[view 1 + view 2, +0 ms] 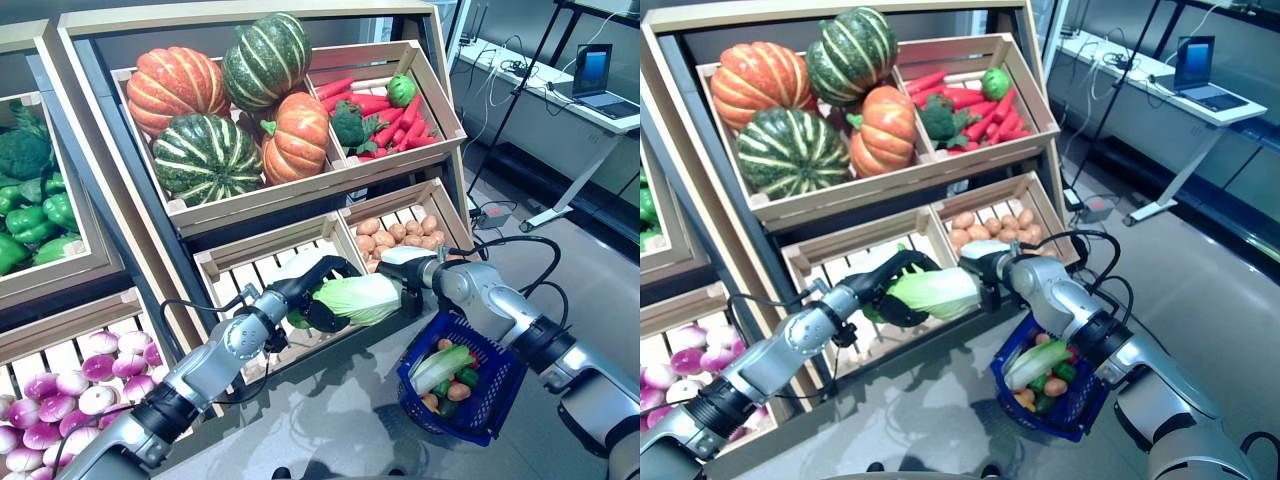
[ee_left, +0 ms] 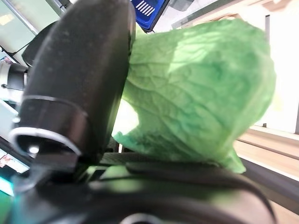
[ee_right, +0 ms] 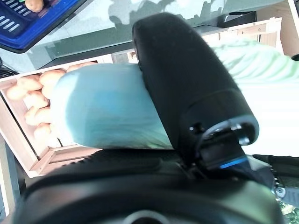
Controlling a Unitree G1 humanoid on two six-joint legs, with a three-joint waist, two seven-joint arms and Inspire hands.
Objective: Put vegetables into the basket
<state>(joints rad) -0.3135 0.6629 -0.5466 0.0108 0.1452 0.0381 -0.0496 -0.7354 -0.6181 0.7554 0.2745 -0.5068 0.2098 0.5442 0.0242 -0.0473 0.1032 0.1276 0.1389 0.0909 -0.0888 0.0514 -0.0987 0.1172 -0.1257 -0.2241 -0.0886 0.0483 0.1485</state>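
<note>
A long napa cabbage (image 1: 358, 298) is held in the air between both hands, in front of the lower shelf. My left hand (image 1: 312, 287) is shut on its leafy green end (image 2: 201, 93), with the thumb (image 2: 79, 84) pressed over the leaves. My right hand (image 1: 415, 274) is closing on the pale stem end (image 3: 103, 107), its thumb (image 3: 187, 84) wrapped across it. A blue basket (image 1: 497, 402) is below my right forearm. It holds another cabbage (image 1: 440, 367) and several small vegetables.
The wooden stand behind has crates of pumpkins (image 1: 215, 100), red carrots (image 1: 392, 112), potatoes (image 1: 392, 235), purple turnips (image 1: 70, 385) and green peppers (image 1: 30, 205). A slatted crate (image 1: 245, 275) with another cabbage in it sits just behind the cabbage. A desk with a laptop (image 1: 598, 75) stands at far right.
</note>
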